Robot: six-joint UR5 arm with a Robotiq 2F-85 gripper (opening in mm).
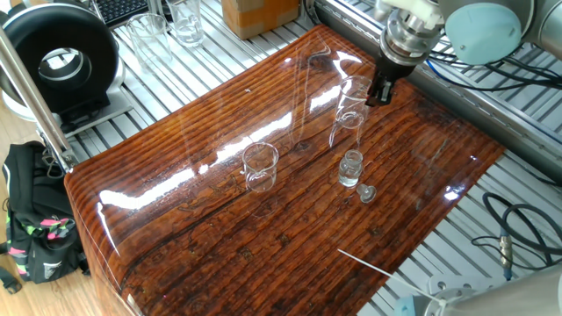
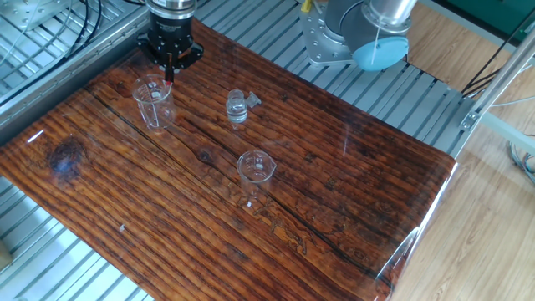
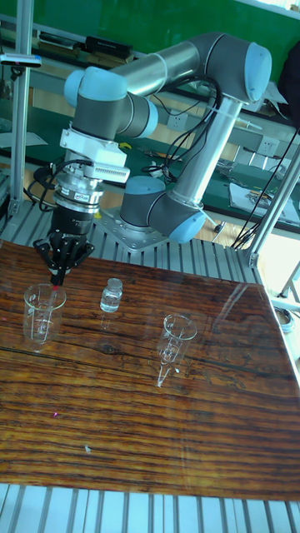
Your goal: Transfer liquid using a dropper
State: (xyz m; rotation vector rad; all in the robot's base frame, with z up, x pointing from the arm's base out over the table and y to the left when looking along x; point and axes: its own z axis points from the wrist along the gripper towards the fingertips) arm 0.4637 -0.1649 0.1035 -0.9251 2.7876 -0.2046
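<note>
My gripper (image 2: 170, 65) (image 3: 58, 268) (image 1: 380, 91) hangs over a clear beaker (image 2: 153, 102) (image 3: 42, 310) (image 1: 349, 112) at the far edge of the wooden table. It is shut on the red bulb of the dropper (image 2: 170, 78) (image 3: 56, 285), which points straight down. The dropper's thin clear tube reaches into the beaker's mouth. A small glass vial (image 2: 236, 107) (image 1: 350, 168) (image 3: 111, 296) stands to one side, its stopper (image 2: 253, 99) (image 1: 366, 193) lying next to it. The liquid is clear and can be made out in the vial.
A second clear beaker (image 2: 257, 170) (image 1: 260, 167) (image 3: 175, 336) stands near the table's middle. The arm's base (image 2: 351, 33) is bolted beyond the far edge. More glassware (image 1: 167, 31) and a cardboard box (image 1: 259, 13) sit off the table on the metal frame.
</note>
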